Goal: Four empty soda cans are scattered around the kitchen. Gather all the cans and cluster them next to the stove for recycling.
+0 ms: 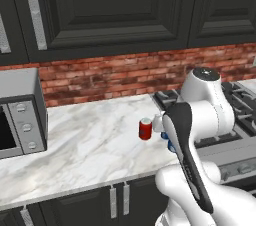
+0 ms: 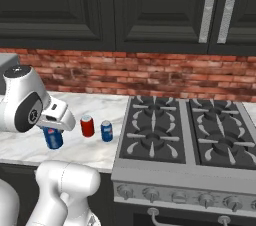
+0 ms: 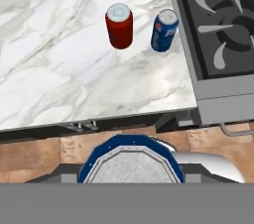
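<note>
Gripper [image 2: 54, 131] is clenched around a blue can [image 2: 53, 138], carried upright above the near edge of the white marble counter [image 1: 85, 145]. In the hand view the held blue can [image 3: 133, 161] sits right under the camera, silver ribbed top, blue rim, fingers visible on both sides.

Two more cans stand on the counter just left of the stove [image 2: 190, 140]: red can [image 2: 87, 126] and a second blue can [image 2: 106, 131], side by side, apart, both upright. Hand view: red can [image 3: 119, 26] left, second blue can [image 3: 164, 30] right, that one near the stove's left edge but not touching.

Open marble stretches left of the red can [image 1: 145, 129] toward the grey microwave [image 1: 20, 115] at far left. Counter's near edge runs straight, dark cabinet doors with metal bar handles below. Red brick wall [image 2: 150, 77] behind, dark upper cabinets [image 1: 110, 5] overhead.

Stove: stainless steel, black grates over the burners, row of knobs on the front, bar handle below. Cans are smooth cylinders with silver tops. Marble is grey-veined, glossy.
</note>
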Available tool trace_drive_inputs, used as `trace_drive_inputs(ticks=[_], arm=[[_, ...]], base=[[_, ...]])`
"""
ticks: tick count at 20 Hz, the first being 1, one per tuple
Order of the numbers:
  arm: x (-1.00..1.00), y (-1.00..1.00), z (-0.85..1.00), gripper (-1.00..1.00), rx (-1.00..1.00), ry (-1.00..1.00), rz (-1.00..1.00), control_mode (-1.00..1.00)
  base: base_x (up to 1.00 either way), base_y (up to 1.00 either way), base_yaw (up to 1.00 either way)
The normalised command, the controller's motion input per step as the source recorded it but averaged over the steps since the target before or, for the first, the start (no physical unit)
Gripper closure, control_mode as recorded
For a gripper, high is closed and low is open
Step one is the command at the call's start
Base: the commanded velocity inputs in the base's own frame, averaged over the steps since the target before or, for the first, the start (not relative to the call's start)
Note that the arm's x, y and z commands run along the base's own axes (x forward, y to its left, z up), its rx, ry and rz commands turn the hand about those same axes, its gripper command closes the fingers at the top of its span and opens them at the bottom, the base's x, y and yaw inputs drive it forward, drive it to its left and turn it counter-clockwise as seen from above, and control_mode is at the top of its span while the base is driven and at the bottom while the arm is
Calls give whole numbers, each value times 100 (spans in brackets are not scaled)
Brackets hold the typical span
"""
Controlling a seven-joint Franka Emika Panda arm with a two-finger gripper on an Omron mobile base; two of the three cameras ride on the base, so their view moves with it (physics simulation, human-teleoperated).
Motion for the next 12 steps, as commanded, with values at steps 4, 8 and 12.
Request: trace_drive_inputs(ticks=[4, 8, 12], arm=[[20, 6, -29, 100, -5, 0, -5, -100], [17, 0, -24, 100, 0, 0, -1, -100], [32, 0, -17, 100, 0, 0, 0, -100]], base=[[0, 0, 0], [0, 0, 0], [0, 0, 0]])
